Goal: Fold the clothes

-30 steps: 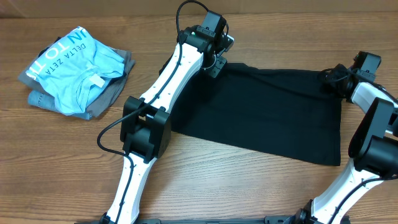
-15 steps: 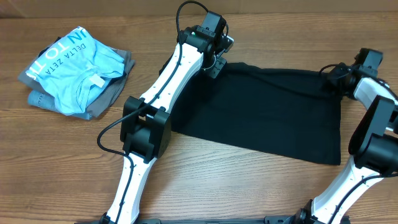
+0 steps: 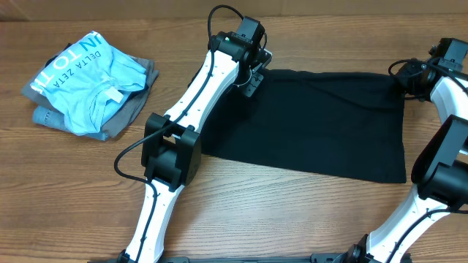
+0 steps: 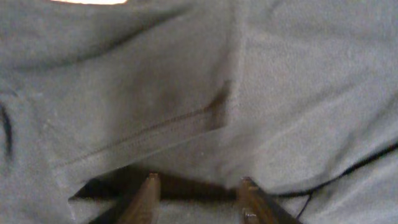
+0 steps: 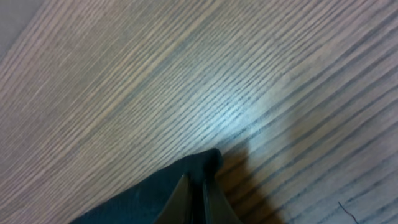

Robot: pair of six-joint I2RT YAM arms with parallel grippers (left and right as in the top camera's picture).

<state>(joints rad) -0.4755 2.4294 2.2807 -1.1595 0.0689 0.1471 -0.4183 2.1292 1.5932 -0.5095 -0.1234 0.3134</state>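
Note:
The clothes (image 3: 322, 124), a plain black garment, lie flat across the middle and right of the wooden table (image 3: 292, 219). My left gripper (image 3: 252, 79) sits over the garment, in from its far left corner. In the left wrist view its fingers (image 4: 151, 190) stand apart over the black fabric (image 4: 186, 81), close to a stitched hem, so the left gripper (image 4: 199, 186) is open. My right gripper (image 3: 409, 79) is at the far right corner. The right wrist view shows the right gripper (image 5: 198, 186) shut on the tip of the black corner (image 5: 155, 199), just above bare wood.
A light blue shirt with white lettering (image 3: 91, 80) lies bunched on a grey garment (image 3: 139, 102) at the far left of the table. The left arm's body (image 3: 172, 153) crosses the garment's left edge. The right arm (image 3: 442, 168) stands along the right edge.
The right gripper closed on the far right corner and pulled it right and away, straightening the far edge. The left gripper opened over the fabric, in from the far left corner.

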